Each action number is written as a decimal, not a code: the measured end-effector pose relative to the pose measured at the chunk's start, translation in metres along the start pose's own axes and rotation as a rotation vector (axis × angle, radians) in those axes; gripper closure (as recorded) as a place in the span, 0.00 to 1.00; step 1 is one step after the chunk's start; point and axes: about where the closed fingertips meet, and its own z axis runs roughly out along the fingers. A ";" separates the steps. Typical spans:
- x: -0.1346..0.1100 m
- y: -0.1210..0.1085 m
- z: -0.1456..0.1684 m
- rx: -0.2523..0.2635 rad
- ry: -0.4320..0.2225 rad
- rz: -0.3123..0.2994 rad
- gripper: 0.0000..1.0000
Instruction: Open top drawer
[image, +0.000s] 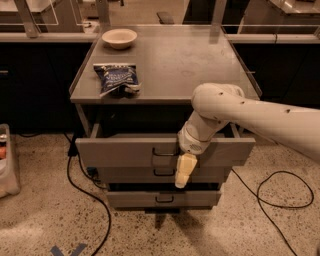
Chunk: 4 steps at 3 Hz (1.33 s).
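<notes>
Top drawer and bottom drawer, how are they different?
The top drawer is pulled out, with a dark gap behind its front; the bottom drawer sits further back. The top drawer's front looks wider and taller than the bottom drawer's. The gripper hangs just beside the top drawer's handle, not at the bottom drawer's handle. Both are grey with a small dark handle at the centre.

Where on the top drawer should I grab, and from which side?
Take the small dark wire handle at the centre of the top drawer, coming straight from the front: it is the only part standing proud of the flat panel. The end effector hangs just beside it, pointing down.
</notes>
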 end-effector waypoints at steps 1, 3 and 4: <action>0.008 0.047 -0.037 -0.052 0.010 0.033 0.00; 0.001 0.035 -0.024 -0.057 -0.001 0.009 0.00; -0.012 0.026 -0.006 -0.082 -0.004 -0.032 0.00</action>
